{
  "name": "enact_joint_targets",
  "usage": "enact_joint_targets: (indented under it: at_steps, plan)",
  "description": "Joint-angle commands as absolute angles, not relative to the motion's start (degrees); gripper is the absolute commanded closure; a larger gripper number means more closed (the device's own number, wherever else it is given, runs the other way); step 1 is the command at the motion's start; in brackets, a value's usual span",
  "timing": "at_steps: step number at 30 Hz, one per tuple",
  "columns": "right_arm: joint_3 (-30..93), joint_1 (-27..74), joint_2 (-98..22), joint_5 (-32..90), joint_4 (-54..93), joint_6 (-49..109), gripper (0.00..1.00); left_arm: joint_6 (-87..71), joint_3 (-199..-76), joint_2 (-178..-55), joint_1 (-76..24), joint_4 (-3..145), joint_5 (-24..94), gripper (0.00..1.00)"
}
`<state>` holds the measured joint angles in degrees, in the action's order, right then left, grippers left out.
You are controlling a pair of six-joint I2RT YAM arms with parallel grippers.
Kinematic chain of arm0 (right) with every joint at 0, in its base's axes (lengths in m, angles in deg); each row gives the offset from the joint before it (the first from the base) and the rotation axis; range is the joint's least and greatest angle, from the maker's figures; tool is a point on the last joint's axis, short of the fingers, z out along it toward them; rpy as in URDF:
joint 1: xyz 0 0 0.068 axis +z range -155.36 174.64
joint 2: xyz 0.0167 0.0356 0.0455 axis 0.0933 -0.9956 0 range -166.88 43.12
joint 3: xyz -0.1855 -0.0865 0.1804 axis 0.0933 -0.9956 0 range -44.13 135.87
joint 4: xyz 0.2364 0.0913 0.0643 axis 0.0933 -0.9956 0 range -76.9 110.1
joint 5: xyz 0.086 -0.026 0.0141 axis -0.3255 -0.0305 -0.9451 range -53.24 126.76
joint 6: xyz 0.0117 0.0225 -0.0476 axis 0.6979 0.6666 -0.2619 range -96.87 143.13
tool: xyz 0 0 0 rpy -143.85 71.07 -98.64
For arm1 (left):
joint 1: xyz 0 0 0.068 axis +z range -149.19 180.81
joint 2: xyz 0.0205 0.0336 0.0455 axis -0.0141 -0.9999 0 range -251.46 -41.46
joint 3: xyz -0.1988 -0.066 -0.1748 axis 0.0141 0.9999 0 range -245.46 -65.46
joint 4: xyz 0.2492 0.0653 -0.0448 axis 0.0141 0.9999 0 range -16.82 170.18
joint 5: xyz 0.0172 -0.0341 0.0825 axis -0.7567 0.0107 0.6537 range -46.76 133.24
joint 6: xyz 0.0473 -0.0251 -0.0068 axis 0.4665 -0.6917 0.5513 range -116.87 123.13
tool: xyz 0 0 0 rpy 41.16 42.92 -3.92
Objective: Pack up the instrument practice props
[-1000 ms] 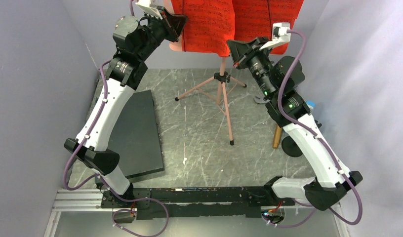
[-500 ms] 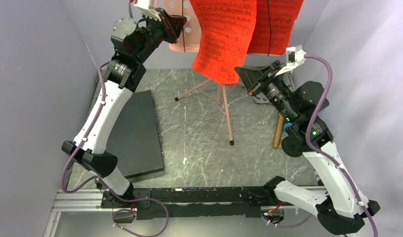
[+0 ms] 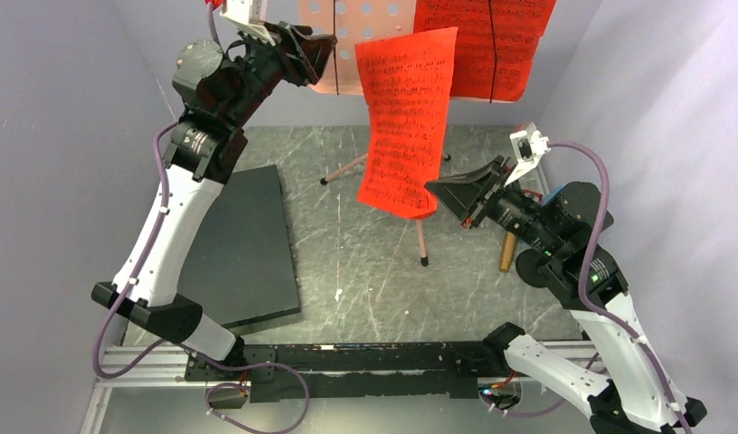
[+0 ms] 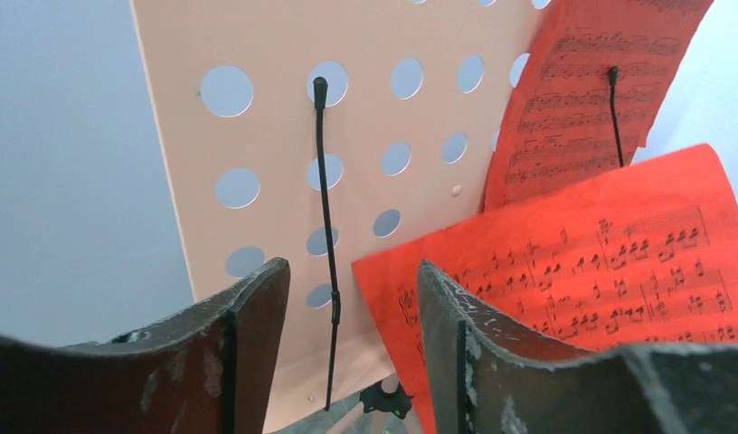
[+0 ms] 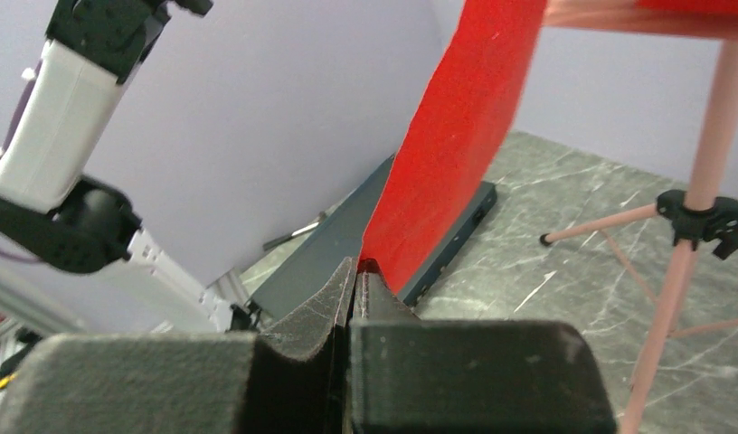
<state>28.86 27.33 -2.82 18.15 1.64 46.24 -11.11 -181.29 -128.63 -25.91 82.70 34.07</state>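
The pink music stand [image 3: 334, 45] rises at the back, and its perforated desk [image 4: 257, 163] fills the left wrist view. My left gripper [image 3: 316, 50] is open just in front of the desk's left half, with nothing between its fingers [image 4: 442, 316]. One red sheet-music page [image 3: 406, 117] hangs free of the desk, curling downward. My right gripper [image 3: 435, 192] is shut on its lower corner [image 5: 356, 271]. A second red page [image 3: 487, 45] remains on the desk under a black wire arm [image 4: 613, 117]. The gold microphone [image 3: 507, 253] lies by its black round base [image 3: 535, 268].
A large dark flat slab [image 3: 243, 244] lies on the left of the marble floor. The stand's tripod legs [image 3: 420, 240] spread across the middle, close to my right gripper. Purple walls close in on both sides. The right arm covers the table's right side.
My left gripper has opened and drawn slightly left. My right gripper, still shut on the page's corner, has pulled the page down and toward me, off the desk's left half.
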Motion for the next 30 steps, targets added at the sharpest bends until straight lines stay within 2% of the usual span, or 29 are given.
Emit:
enact_joint_targets:
  at_steps: [1,6,11,23,30]
  plan:
    - [27.7,27.4,-1.0,11.0,-1.0,46.5,1.0,-9.4,-180.6,-124.8,-26.2,84.0,34.5,0.37]
    - [24.4,27.4,-0.2,7.6,-3.3,47.7,1.0,-8.1,-178.0,-121.2,-26.2,87.4,34.9,0.26]
    - [19.4,27.4,-0.6,3.7,-4.9,49.1,1.0,-6.6,-172.8,-115.1,-26.2,93.0,36.2,0.21]
    - [2.9,27.6,-1.4,-0.8,0.6,54.7,1.0,-2.9,-152.5,-97.2,-26.2,102.6,46.5,0.18]
    - [-6.8,27.6,-4.9,-0.5,7.2,58.1,1.0,-7.6,-141.4,-93.8,-26.2,107.2,48.3,0.19]
